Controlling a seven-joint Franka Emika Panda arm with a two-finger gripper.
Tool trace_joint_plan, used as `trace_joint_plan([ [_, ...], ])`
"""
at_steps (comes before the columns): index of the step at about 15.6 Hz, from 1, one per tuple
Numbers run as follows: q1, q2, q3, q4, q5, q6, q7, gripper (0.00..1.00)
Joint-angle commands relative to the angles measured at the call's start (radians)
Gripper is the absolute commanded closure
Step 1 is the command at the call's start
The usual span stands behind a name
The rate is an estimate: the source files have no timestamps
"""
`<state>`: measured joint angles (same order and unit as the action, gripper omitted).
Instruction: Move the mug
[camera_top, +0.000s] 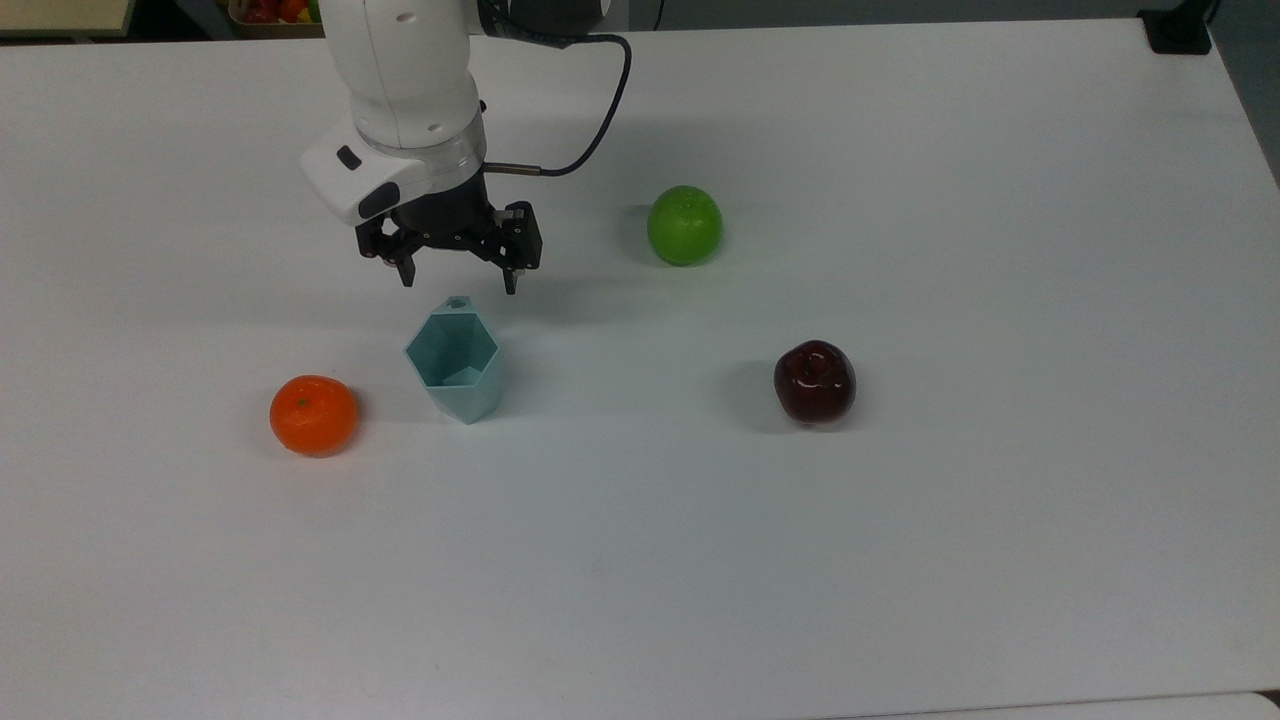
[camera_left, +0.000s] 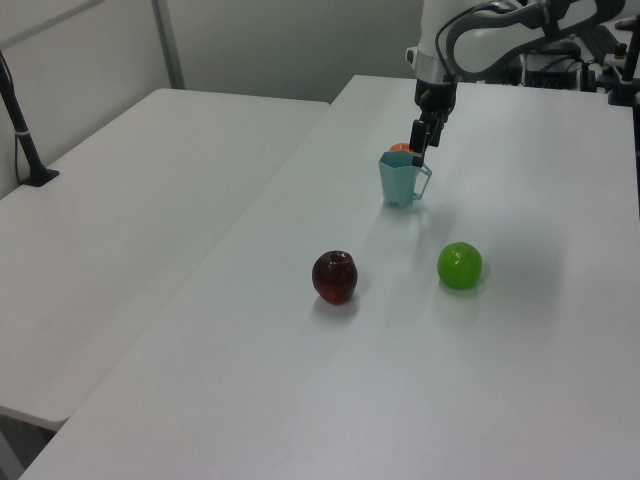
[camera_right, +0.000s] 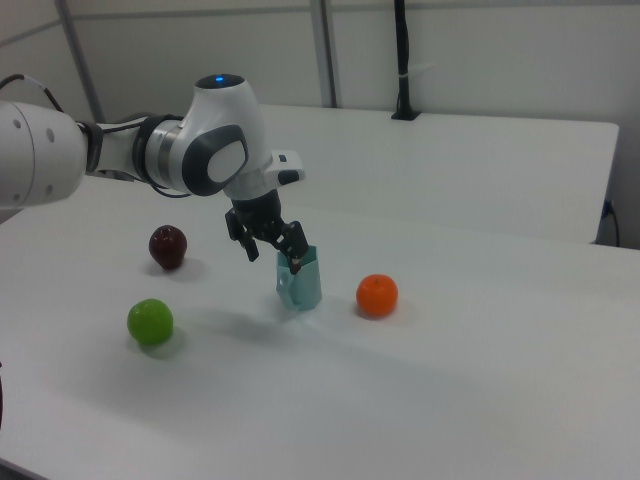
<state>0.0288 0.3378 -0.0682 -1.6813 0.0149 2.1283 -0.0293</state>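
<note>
- Top view: gripper (camera_top: 458, 279) hangs empty, fingers spread, just beyond the teal mug (camera_top: 455, 364), seemingly lining up on its handle side.
- Orange (camera_top: 313, 414) sits near the top view's left.

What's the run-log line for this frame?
phase: approach | hand: open, above mug handle side, no contact | mug: upright on table, ungrasped

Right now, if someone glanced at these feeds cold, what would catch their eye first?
The white arm's black gripper, jaws open, hangs just above the handle side of the pale teal mug, which stands upright on the white table. Then the three bright fruits around it: an orange to the top view's left of the mug, a green apple and a dark red apple to the top view's right.
</note>
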Motion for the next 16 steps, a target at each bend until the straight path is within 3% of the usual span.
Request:
trace_joint_plan([
  [1,0.002,-0.002,-0.007,-0.020,0.005,0.024,-0.031,0.00],
  [9,0.007,0.046,-0.007,-0.018,-0.001,0.081,-0.031,0.06],
  [16,0.008,0.046,-0.007,-0.021,-0.012,0.079,-0.032,0.58],
])
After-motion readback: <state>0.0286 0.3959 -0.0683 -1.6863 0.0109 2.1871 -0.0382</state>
